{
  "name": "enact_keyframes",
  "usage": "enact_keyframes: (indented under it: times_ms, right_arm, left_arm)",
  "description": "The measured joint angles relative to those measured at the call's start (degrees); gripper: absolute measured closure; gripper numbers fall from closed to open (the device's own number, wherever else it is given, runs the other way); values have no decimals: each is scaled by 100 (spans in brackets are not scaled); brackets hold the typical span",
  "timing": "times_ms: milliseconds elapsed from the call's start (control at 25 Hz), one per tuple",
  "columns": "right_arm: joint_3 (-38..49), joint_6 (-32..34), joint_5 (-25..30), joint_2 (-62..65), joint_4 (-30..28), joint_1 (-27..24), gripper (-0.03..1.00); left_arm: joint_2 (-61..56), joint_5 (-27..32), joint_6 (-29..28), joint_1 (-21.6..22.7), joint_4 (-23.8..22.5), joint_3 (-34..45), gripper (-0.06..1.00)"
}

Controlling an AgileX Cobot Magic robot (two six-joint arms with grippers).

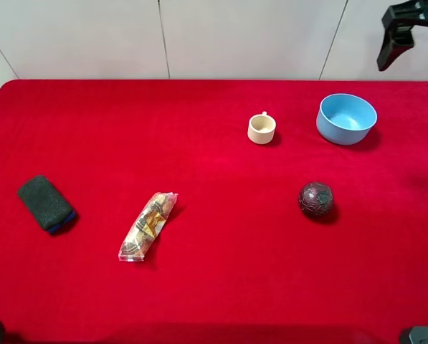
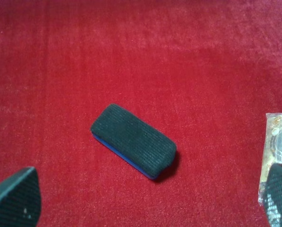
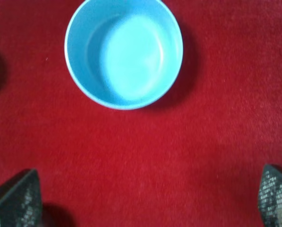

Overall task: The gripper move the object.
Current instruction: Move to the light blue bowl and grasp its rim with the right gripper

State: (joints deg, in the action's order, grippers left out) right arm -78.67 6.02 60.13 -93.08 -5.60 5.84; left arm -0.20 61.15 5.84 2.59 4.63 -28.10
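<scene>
The light blue bowl (image 1: pixel 346 118) stands upright and empty on the red cloth at the far right, and it also shows in the right wrist view (image 3: pixel 124 52). My right gripper (image 3: pixel 145 203) hangs above the cloth just short of the bowl, open wide and empty, with both fingertips apart from the bowl. A black part of the right arm (image 1: pixel 400 32) shows at the top right corner. My left gripper (image 2: pixel 148 198) is open and empty, well short of a dark sponge (image 2: pixel 133 141) on the left side.
A small cream cup (image 1: pixel 262 128) stands left of the bowl. A dark ball (image 1: pixel 315 199) lies nearer the front. A snack packet (image 1: pixel 148 225) and the dark sponge (image 1: pixel 46 203) lie on the left. The red cloth (image 1: pixel 214 287) covers the table up to the white back wall.
</scene>
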Motion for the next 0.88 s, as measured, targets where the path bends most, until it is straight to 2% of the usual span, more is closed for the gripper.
enact_keyframes:
  times_ms: [280, 520, 880]
  right_arm:
    - [-655, 0, -221, -1036, -22, -525, 27]
    - [-827, -98, -434, -1687, 68, -970, 27]
    - [-845, -304, -778, -2431, 351, -1060, 27]
  left_arm:
    - [0, 0, 0, 0, 0, 0, 1]
    - [0, 0, 0, 0, 0, 0, 1]
    - [0, 0, 0, 0, 0, 0, 1]
